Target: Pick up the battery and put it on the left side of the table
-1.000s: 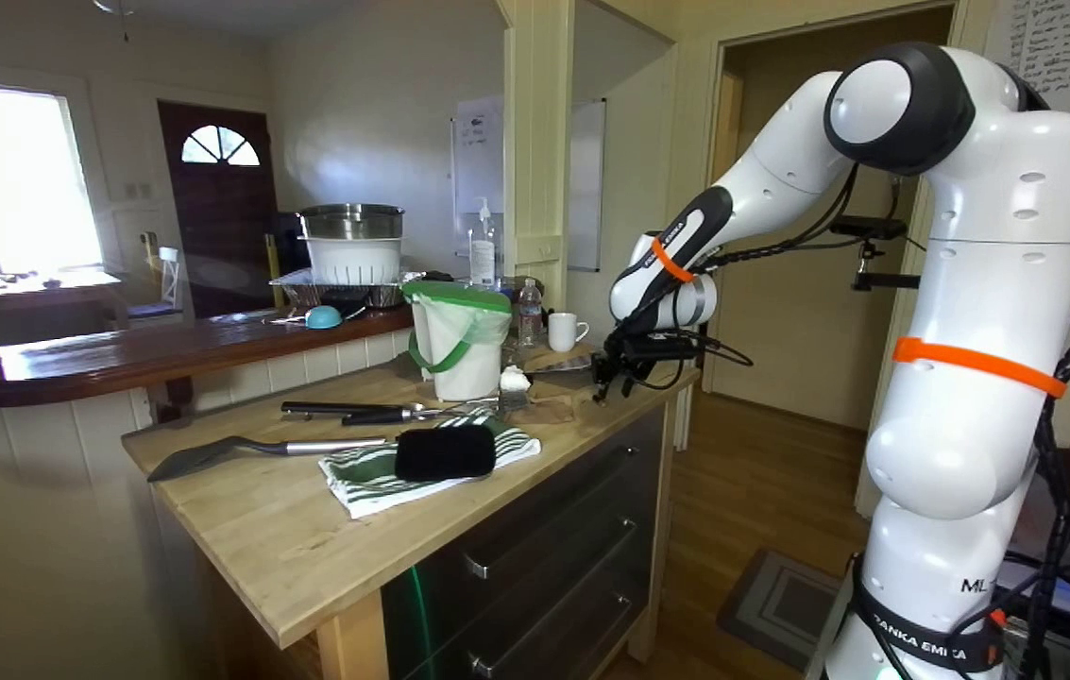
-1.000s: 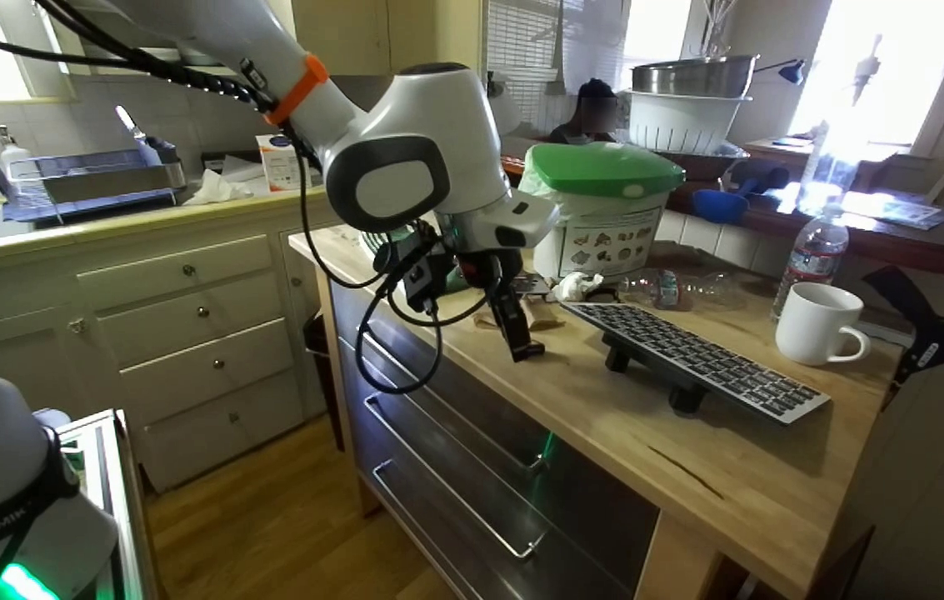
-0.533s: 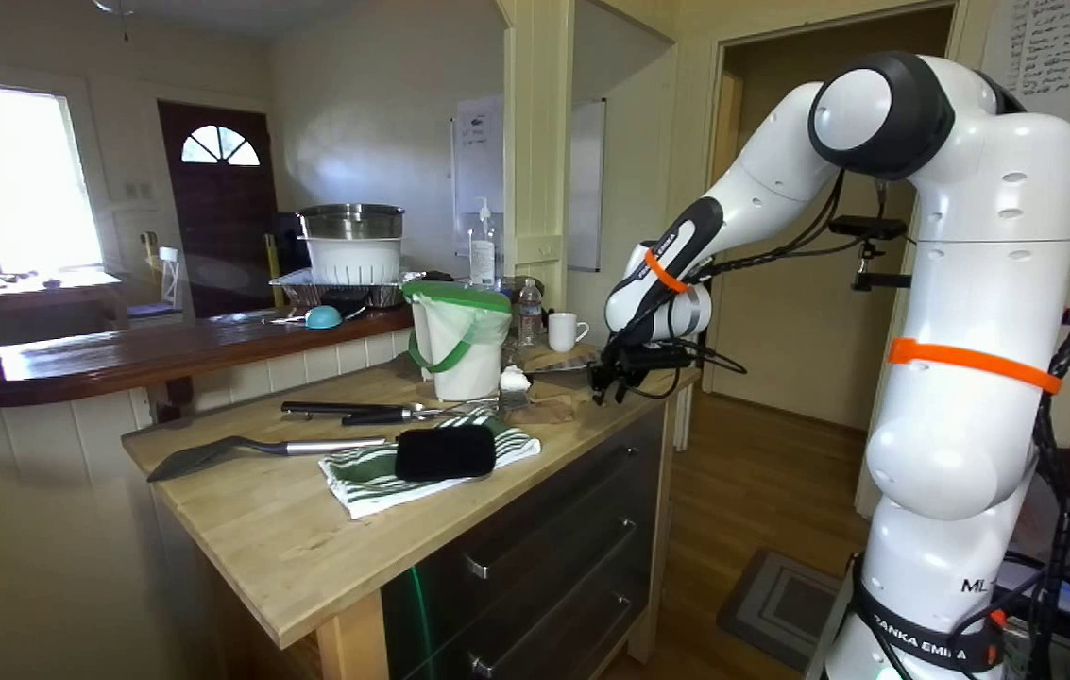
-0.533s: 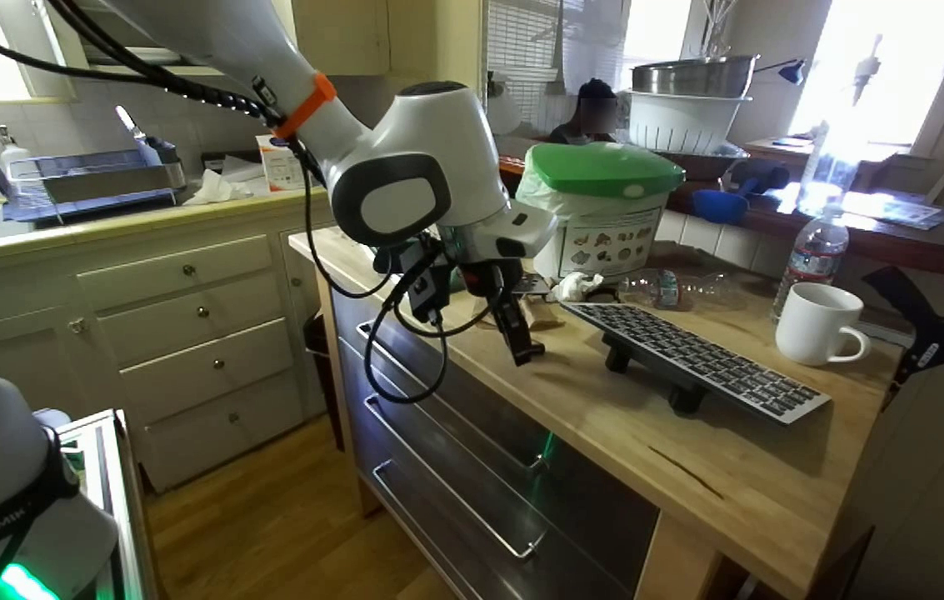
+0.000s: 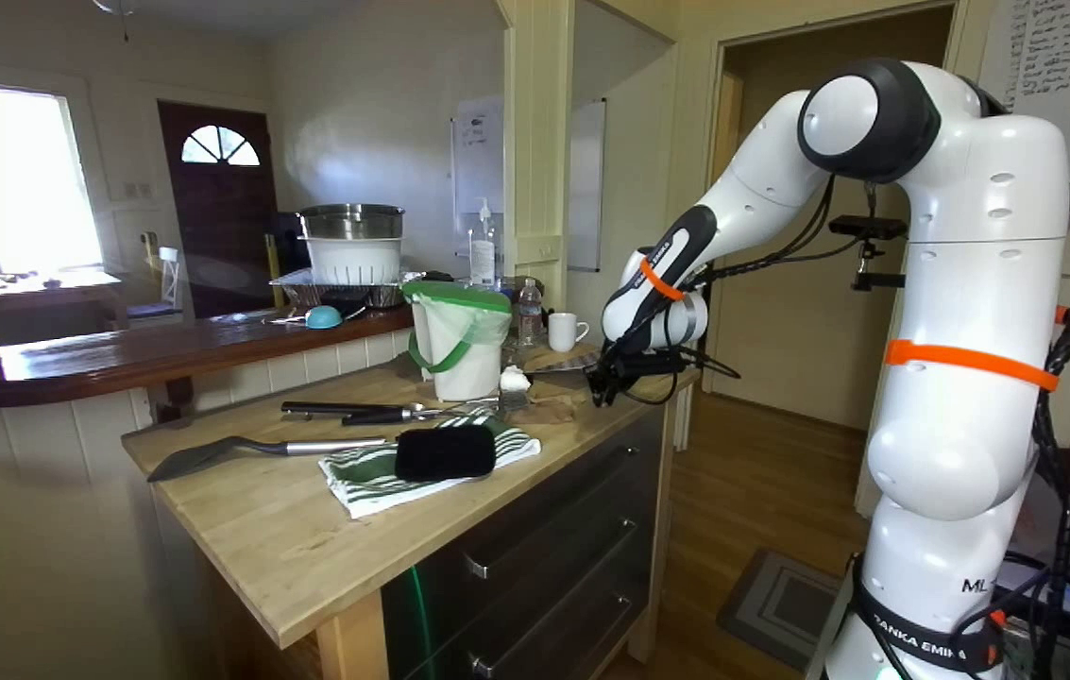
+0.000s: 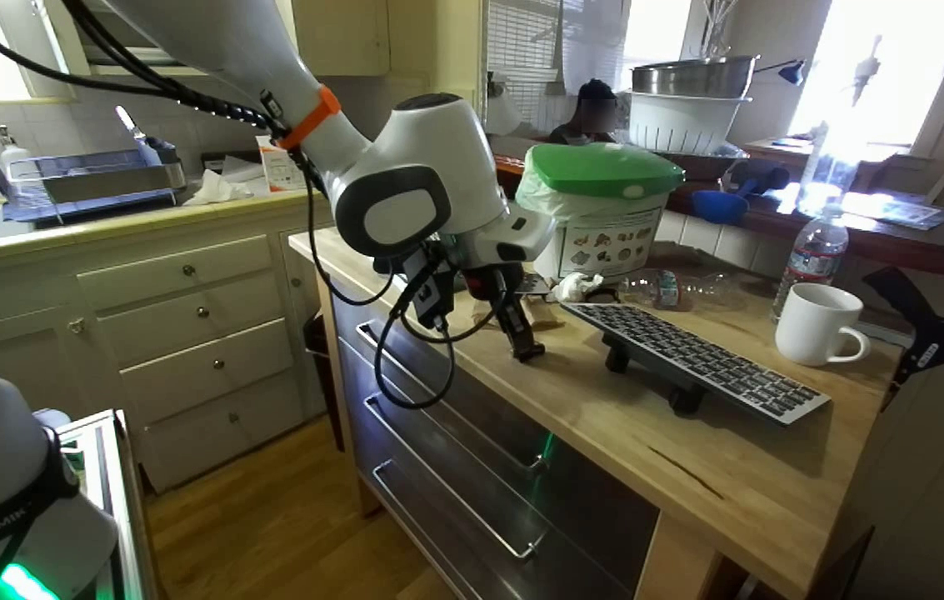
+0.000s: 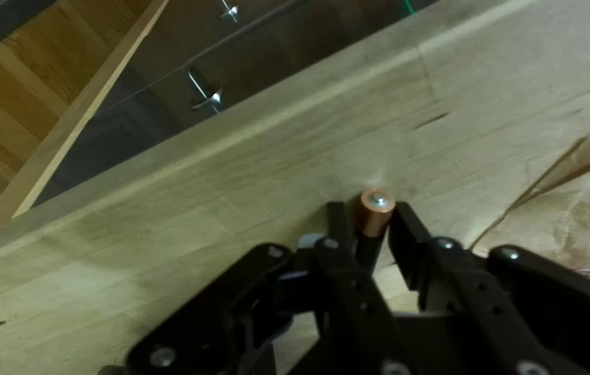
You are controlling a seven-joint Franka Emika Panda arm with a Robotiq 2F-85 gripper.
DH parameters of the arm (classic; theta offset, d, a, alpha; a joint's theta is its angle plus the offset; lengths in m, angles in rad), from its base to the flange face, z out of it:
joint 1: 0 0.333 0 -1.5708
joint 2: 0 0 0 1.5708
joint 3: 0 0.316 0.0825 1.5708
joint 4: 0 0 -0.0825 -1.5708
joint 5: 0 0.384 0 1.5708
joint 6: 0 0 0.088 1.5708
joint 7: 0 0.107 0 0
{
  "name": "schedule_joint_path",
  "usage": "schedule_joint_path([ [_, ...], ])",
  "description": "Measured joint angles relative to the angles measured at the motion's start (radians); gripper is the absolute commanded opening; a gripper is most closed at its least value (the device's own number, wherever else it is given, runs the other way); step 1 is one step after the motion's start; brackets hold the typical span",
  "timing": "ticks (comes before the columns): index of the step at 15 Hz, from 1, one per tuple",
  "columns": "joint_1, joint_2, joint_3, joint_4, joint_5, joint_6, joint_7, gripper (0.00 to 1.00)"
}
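One battery (image 7: pixel 375 214), copper end showing, sits pinched in my gripper (image 7: pixel 369 205); it is on or just above the table (image 7: pixel 196 224), I cannot tell which; I judge the grasp made; next comes lifting, then carrying left.

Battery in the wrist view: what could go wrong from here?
Slip: the battery sits between the jaws of the end effector, but I can't tell whether they clamp it firmly; it may slide out on the lift.
Roll-off: it is near an edge of the table; if dropped, this round cell could roll to the floor.
Snag: the brown paper lies close by and might catch on the end effector.
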Motion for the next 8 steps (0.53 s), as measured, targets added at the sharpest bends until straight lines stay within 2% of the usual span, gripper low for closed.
schedule_joint_path([
  [1, 0.0, 0.0, -0.003, 0.0, -0.009, 0.001, 0.0, 0.0],
  [2, 0.0, 0.0, -0.008, 0.0, -0.028, 0.0, 0.001, 0.04],
  [4, 0.005, -0.006, -0.008, 0.0, -0.057, -0.01, 0.001, 0.04],
  [5, 0.01, -0.025, 0.002, -0.002, -0.049, -0.054, -0.008, 0.04],
  [8, 0.04, -0.172, 0.069, -0.016, 0.094, -0.286, -0.138, 0.04],
])
